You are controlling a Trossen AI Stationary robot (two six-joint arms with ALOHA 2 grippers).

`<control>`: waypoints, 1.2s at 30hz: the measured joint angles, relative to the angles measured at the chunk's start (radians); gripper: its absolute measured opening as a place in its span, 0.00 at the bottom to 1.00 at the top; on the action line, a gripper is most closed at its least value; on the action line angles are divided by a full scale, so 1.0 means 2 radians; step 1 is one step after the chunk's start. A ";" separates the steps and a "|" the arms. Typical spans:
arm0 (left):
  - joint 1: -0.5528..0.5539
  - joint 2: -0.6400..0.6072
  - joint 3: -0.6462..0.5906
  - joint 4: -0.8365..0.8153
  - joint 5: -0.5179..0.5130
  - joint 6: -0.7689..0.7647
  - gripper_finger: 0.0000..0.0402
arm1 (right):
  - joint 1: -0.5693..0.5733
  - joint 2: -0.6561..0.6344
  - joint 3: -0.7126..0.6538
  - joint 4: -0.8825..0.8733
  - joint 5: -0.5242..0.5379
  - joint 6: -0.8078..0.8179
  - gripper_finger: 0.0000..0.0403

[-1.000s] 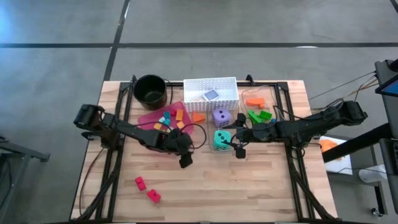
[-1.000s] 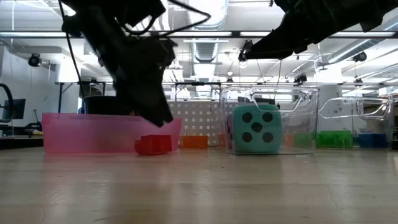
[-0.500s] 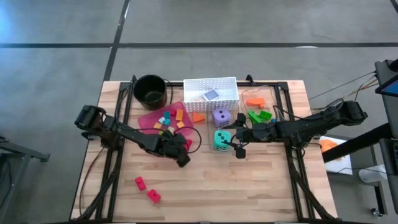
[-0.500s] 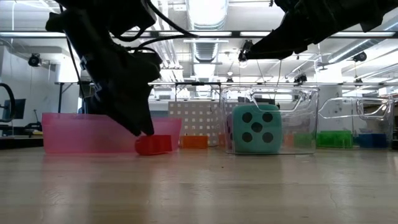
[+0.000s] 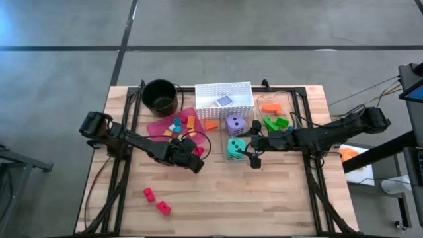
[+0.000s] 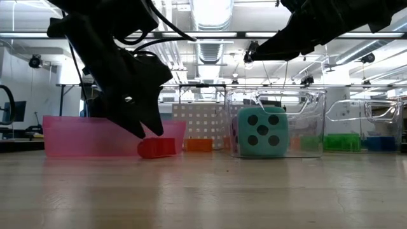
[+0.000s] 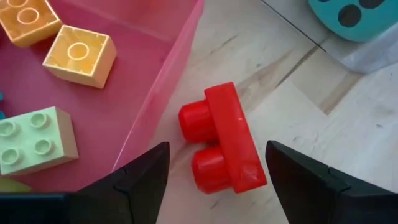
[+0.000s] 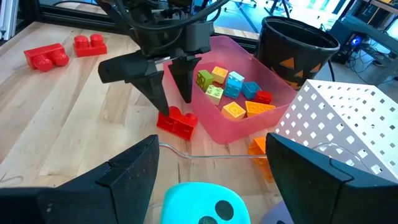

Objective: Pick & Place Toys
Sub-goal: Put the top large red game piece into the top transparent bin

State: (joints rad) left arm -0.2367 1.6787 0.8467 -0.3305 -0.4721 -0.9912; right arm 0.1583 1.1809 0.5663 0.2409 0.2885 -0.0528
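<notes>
A red brick [image 7: 221, 140] lies on its side on the table, its two studs turned toward the pink tray's wall [image 7: 168, 81]. My left gripper [image 7: 217, 186] is open and slants down over it, one finger on each side, touching nothing. The right wrist view shows those fingers [image 8: 155, 93] just above the brick [image 8: 177, 121]. The tray [image 5: 158, 125] holds several small bricks. My right gripper [image 5: 254, 157] waits open in the air beside the teal die [image 5: 234, 148], which sits in a clear box.
Two red bricks [image 5: 149, 194] [image 5: 163, 208] lie near the table's front left. Behind the tray stand a black pot [image 5: 160, 96] and a white basket [image 5: 225, 96]. A purple die [image 5: 234, 123], an orange brick [image 5: 210, 123] and clear boxes with green bricks [image 5: 274, 122] sit right of the tray.
My left gripper has rolled about its wrist, drawn back a little toward the tray and sunk toward the red brick, staying open. The brick has not moved.
</notes>
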 joint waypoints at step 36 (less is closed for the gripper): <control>-0.029 -0.036 0.002 0.015 0.051 -0.005 0.48 | 0.000 0.000 0.000 0.000 0.000 0.000 0.73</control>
State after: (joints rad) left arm -0.2954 1.6058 0.8516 -0.3002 -0.3702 -1.0003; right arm 0.1585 1.1809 0.5663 0.2404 0.2880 -0.0526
